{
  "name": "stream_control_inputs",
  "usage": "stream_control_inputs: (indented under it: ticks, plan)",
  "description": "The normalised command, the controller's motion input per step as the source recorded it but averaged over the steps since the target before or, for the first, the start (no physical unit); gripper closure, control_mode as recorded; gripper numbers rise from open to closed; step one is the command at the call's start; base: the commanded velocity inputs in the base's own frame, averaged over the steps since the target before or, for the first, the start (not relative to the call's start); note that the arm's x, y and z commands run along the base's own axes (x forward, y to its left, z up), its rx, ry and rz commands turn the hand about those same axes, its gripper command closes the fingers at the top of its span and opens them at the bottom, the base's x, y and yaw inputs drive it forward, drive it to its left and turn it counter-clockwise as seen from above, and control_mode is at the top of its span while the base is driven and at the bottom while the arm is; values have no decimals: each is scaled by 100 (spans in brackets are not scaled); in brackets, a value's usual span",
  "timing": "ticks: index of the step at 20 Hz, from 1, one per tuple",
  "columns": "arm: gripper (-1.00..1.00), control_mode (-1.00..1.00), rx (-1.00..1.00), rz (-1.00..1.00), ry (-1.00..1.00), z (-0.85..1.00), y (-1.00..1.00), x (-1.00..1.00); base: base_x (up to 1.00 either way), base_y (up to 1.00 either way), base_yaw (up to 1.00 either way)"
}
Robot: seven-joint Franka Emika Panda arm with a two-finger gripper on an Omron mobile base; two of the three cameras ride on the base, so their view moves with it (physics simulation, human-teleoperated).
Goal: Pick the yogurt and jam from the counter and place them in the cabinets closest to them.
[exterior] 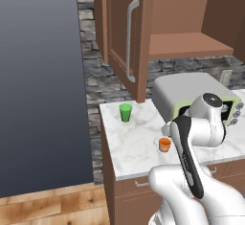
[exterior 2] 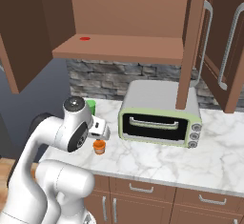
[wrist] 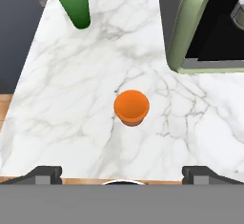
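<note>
Left base view: green cup [exterior: 126, 112] stands upright near the back left of the marble table [exterior: 134, 147], orange cup [exterior: 164, 144] sits closer to the front edge, just left of the arm. Which one is yogurt and which jam, cannot tell. Open cabinets [exterior: 191, 44] above, shelf bare here. Toaster oven [exterior: 191, 97] on the right.

Right base view: claw [exterior 2: 101, 130] hangs just above the orange cup [exterior 2: 99, 147], not touching. Small red spot [exterior 2: 85, 38] on the cabinet shelf [exterior 2: 124, 46], unclear what it is.

Hand view: orange cup [wrist: 131, 106] centred below, green cup [wrist: 74, 3] well apart at top. Fingertips [wrist: 43, 174] spread wide, nothing between them.

Progress: judged early; both cups on the table, no pick done, both placements left.
</note>
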Motion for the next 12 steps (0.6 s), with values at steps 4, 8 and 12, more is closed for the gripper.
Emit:
stream_control_inputs:
  ticks: [4,8,12]
  plan:
    - [-100,-100,-2,0,-3,-39,5,14,0,0,0]
    - [-100,-100,-3,0,-3,-40,2,18,0,0,0]
    - [-100,-100,-5,0,-2,-40,0,25,0,0,0]
